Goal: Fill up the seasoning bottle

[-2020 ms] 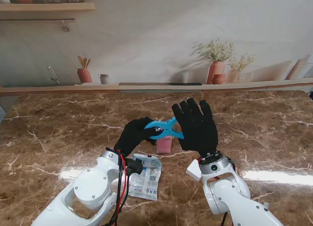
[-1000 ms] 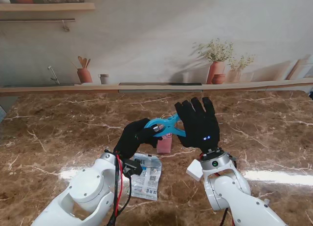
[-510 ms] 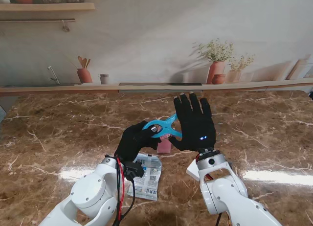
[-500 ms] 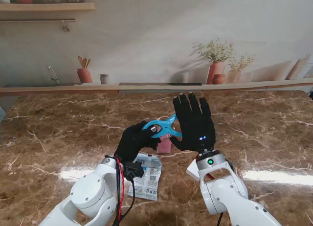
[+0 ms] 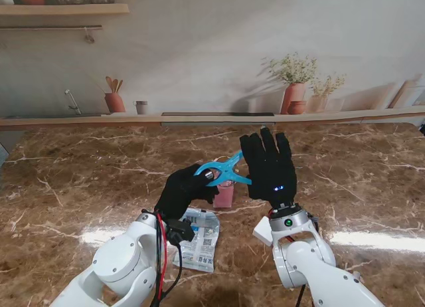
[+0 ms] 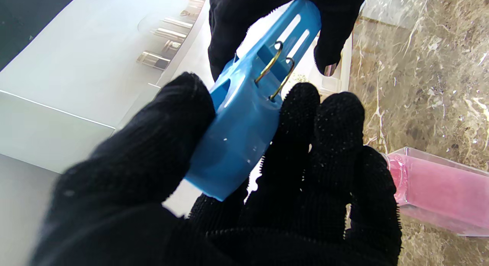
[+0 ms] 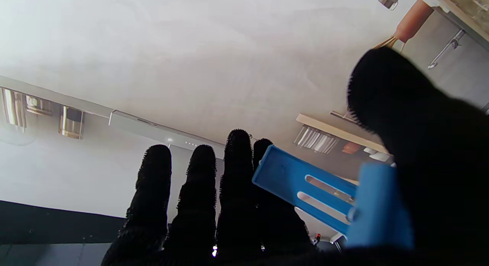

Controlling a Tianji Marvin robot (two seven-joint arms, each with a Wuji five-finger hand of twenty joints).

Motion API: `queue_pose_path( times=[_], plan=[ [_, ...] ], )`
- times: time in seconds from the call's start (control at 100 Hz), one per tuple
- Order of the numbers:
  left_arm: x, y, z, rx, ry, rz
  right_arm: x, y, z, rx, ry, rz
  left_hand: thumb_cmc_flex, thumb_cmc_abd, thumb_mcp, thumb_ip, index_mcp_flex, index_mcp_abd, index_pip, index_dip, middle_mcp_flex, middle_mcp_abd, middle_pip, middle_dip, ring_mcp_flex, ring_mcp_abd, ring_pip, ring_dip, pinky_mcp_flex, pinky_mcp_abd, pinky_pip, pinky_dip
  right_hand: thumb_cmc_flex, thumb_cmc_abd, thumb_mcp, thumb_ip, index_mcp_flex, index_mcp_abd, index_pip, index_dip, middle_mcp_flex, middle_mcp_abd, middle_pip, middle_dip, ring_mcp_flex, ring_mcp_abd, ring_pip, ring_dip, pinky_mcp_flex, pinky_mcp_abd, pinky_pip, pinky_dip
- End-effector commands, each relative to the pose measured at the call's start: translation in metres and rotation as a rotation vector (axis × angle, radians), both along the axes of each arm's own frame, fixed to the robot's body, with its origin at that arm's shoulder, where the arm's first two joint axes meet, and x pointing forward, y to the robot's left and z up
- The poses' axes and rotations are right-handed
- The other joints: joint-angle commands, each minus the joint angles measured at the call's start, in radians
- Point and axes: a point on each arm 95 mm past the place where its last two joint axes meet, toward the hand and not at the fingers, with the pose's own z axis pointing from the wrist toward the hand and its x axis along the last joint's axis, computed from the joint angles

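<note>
A blue plastic clip [image 5: 222,171] hangs in the air between my two black-gloved hands. My left hand [image 5: 182,191] is shut on its jaw end, thumb and fingers wrapped around it [image 6: 244,117]. My right hand [image 5: 269,167] stands upright with straight fingers and is open around the slotted handle end [image 7: 305,185]. On the table right under the clip stands the clear seasoning bottle [image 5: 224,196], holding pink powder [image 6: 435,189]. Its mouth is hidden behind the clip.
A white printed seasoning packet [image 5: 199,240] lies flat on the brown marble table [image 5: 80,181], nearer to me beside my left wrist. Behind the table's far edge runs a wall picture of a counter with pots and plants [image 5: 295,88].
Over two seconds my left hand lifted the clip slightly and tilted its handle end toward my right hand. My right hand leaned in, then shifted a little right while staying at the clip.
</note>
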Motion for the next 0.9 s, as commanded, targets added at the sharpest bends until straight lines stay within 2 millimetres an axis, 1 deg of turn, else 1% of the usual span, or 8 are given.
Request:
queue_pose_path(
  times=[0.0, 0.12, 0.24, 0.33, 0.48, 0.7, 0.79, 0.89],
  plan=[
    [-0.0006, -0.0027, 0.0039, 0.001, -0.017, -0.010, 0.0014, -0.0050, -0.0059, -0.014, 0.026, 0.000, 0.110, 0.104, 0.161, 0.002, 0.051, -0.231, 0.030, 0.013, 0.085, -0.187, 0.065, 0.008, 0.031, -0.004, 0.035, 0.019, -0.009, -0.018, 0.064, 0.034, -0.003, 0.019, 0.094, -0.037, 0.069, -0.139, 0.030, 0.030, -0.002, -0.046, -0.023, -0.005, 0.007, -0.024, -0.013, 0.010, 0.007, -0.007, 0.019, -0.006],
    [0.0001, -0.0030, 0.0044, 0.003, -0.021, -0.015, -0.0001, -0.0060, -0.0052, -0.027, 0.030, 0.029, 0.111, 0.104, 0.158, 0.004, 0.052, -0.228, 0.030, 0.015, 0.085, -0.185, 0.068, 0.011, 0.030, 0.000, 0.035, 0.020, -0.009, -0.016, 0.064, 0.035, -0.014, 0.011, 0.093, -0.038, 0.014, -0.070, -0.196, -0.086, -0.089, -0.036, -0.136, -0.126, -0.036, -0.039, -0.053, -0.021, -0.008, -0.007, 0.008, -0.023],
    [0.0007, -0.0038, 0.0050, 0.004, -0.026, -0.024, 0.0000, -0.0068, -0.0051, -0.039, 0.026, 0.072, 0.113, 0.107, 0.157, 0.006, 0.052, -0.229, 0.029, 0.018, 0.082, -0.180, 0.071, 0.014, 0.028, 0.002, 0.036, 0.021, -0.011, -0.016, 0.063, 0.035, 0.004, 0.003, 0.117, -0.033, 0.018, -0.096, -0.223, -0.131, -0.088, -0.058, -0.177, -0.206, -0.055, -0.060, -0.071, -0.042, -0.014, -0.008, -0.006, -0.029],
    [0.0014, -0.0042, 0.0050, 0.007, -0.032, -0.031, 0.0002, -0.0070, -0.0051, -0.046, 0.019, 0.087, 0.114, 0.110, 0.154, 0.007, 0.051, -0.231, 0.028, 0.020, 0.081, -0.183, 0.073, 0.016, 0.026, 0.001, 0.037, 0.022, -0.012, -0.017, 0.063, 0.036, 0.033, 0.008, 0.147, -0.025, 0.067, -0.117, -0.180, -0.127, -0.002, -0.073, -0.129, -0.206, -0.028, -0.063, -0.052, -0.039, 0.001, -0.008, 0.001, -0.026],
    [0.0021, -0.0039, 0.0051, 0.002, -0.034, -0.035, 0.0007, -0.0089, -0.0036, -0.037, -0.002, 0.080, 0.115, 0.113, 0.150, 0.009, 0.052, -0.231, 0.027, 0.024, 0.080, -0.184, 0.075, 0.018, 0.023, 0.002, 0.036, 0.023, -0.015, -0.015, 0.061, 0.036, 0.065, 0.020, 0.178, -0.019, 0.159, -0.169, 0.018, -0.022, 0.155, -0.097, 0.030, -0.033, 0.077, -0.042, 0.002, -0.002, 0.038, -0.001, 0.029, -0.021],
    [0.0017, -0.0034, 0.0053, -0.001, -0.035, -0.035, 0.0011, -0.0116, -0.0011, -0.011, -0.049, 0.061, 0.117, 0.117, 0.146, 0.012, 0.054, -0.233, 0.025, 0.031, 0.079, -0.183, 0.076, 0.021, 0.021, 0.003, 0.034, 0.024, -0.019, -0.014, 0.056, 0.036, 0.091, 0.030, 0.165, -0.025, 0.237, -0.288, 0.231, 0.178, 0.285, -0.180, 0.233, 0.199, 0.301, -0.049, 0.048, 0.074, 0.151, 0.011, 0.088, -0.033],
    [0.0018, -0.0035, 0.0050, 0.001, -0.040, -0.038, 0.0009, -0.0108, 0.0001, -0.001, -0.063, 0.055, 0.118, 0.122, 0.142, 0.014, 0.054, -0.235, 0.022, 0.032, 0.076, -0.187, 0.074, 0.022, 0.017, 0.002, 0.031, 0.024, -0.023, -0.013, 0.053, 0.036, 0.116, -0.012, 0.137, -0.140, 0.256, -0.324, 0.323, 0.233, 0.327, -0.202, 0.290, 0.361, 0.422, -0.051, 0.109, 0.149, 0.223, 0.033, 0.134, -0.026],
    [0.0017, -0.0041, 0.0043, 0.007, -0.052, -0.050, 0.0013, -0.0091, 0.0006, 0.021, -0.073, 0.047, 0.121, 0.134, 0.131, 0.016, 0.051, -0.242, 0.016, 0.035, 0.069, -0.191, 0.069, 0.024, 0.009, -0.001, 0.025, 0.024, -0.028, -0.014, 0.046, 0.034, 0.128, -0.048, 0.105, -0.190, 0.281, -0.394, 0.441, 0.264, 0.383, -0.232, 0.348, 0.456, 0.495, -0.073, 0.190, 0.230, 0.278, 0.041, 0.179, -0.012]
  ],
)
